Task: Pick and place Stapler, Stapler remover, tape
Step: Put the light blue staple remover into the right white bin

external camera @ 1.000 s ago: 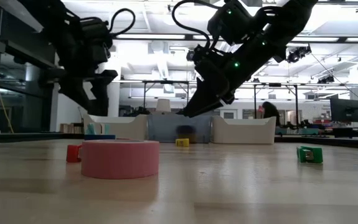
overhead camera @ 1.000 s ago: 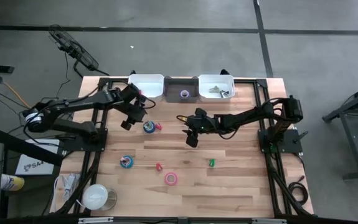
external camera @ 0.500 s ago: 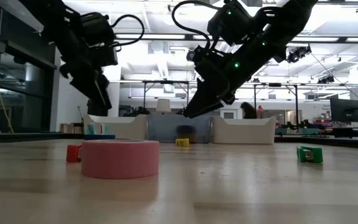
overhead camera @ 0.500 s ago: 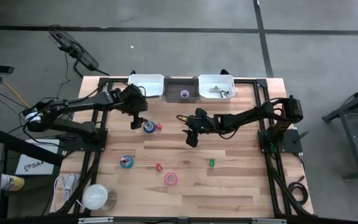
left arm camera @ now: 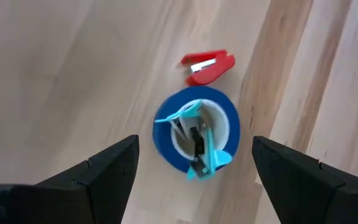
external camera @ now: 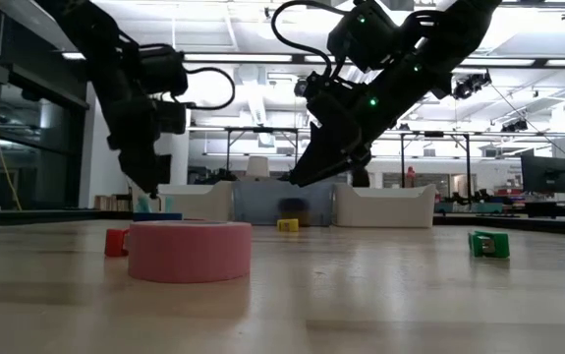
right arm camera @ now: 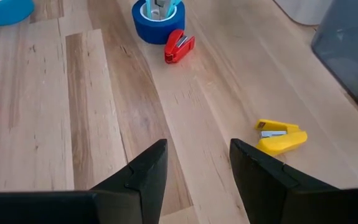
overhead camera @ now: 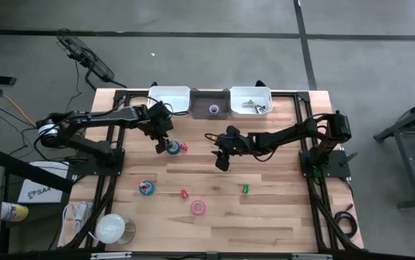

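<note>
Crowding blue tape (left arm camera: 196, 132): red stapler (left arm camera: 207, 66)

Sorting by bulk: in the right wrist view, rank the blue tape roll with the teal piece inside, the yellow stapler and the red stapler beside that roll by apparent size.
1. Blue tape roll, largest.
2. Yellow stapler.
3. Red stapler, smallest-looking.

The yellow stapler lies nearer the camera than the red one, so their order is unsure; they may be alike.

Three bins stand in a row at the far edge: white (overhead camera: 169, 98), grey (overhead camera: 211, 101), white (overhead camera: 251, 100). Four tape rolls show: blue (overhead camera: 172, 147), teal (overhead camera: 147, 188), pink (overhead camera: 198, 208), purple (overhead camera: 213, 109). Two arms reach in.
</note>
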Tool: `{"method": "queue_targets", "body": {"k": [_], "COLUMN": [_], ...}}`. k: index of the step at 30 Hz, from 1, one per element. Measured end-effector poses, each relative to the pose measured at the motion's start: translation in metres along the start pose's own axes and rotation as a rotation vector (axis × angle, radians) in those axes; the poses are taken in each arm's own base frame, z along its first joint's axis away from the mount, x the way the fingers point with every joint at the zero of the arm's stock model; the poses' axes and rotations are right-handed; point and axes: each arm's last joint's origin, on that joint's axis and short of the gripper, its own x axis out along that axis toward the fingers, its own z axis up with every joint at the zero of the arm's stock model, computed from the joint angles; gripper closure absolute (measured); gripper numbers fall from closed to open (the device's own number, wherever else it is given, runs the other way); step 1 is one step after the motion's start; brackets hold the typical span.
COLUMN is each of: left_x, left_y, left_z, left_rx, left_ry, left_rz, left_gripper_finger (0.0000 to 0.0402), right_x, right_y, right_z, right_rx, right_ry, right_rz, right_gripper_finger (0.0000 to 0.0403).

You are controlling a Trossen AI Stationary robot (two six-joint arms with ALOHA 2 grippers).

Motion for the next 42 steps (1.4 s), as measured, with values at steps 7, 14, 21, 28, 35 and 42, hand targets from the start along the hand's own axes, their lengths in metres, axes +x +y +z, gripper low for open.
{"method": "queue_targets", "body": {"k": [7,14,21,28,35,42], "left_x": [0.001,0.001,0.002,0.008,0.017,0.017], "left_y": [0.0,0.0,0.0,0.002,0.005,0.004], "left_z": [-0.003,-0.003,-0.002,-0.002,-0.002,0.002], "left_rx": [-0.072,-0.141,-0.176,-0.187,-0.196,-0.201], "left_ry": [0.029,0.031,0.031,0.049,0.078,0.045], "left_rz": [-0.006,-0.018,0.0,0.01,0.003,-0.042], "left_gripper_finger": [0.0095,0.0131,0.0153,0.0153,0.0154,0.0154], "right_x": [0.0,0.0,0.0,0.0,0.0,0.0], "right_y": [0.0,0.0,0.0,0.001,0.001,0.001], "right_z": [0.0,0.0,0.0,0.0,0.0,0.0], "right_rx": [0.0,-0.006,-0.007,-0.007,-0.007,-0.006], "right_ry": [0.001,0.001,0.002,0.003,0.005,0.005], "right_rz": [0.006,0.006,0.013,0.018,0.026,0.026], "right_gripper_finger": [0.0238,0.0237,0.0238,0.0237,0.0238,0.0237]}}
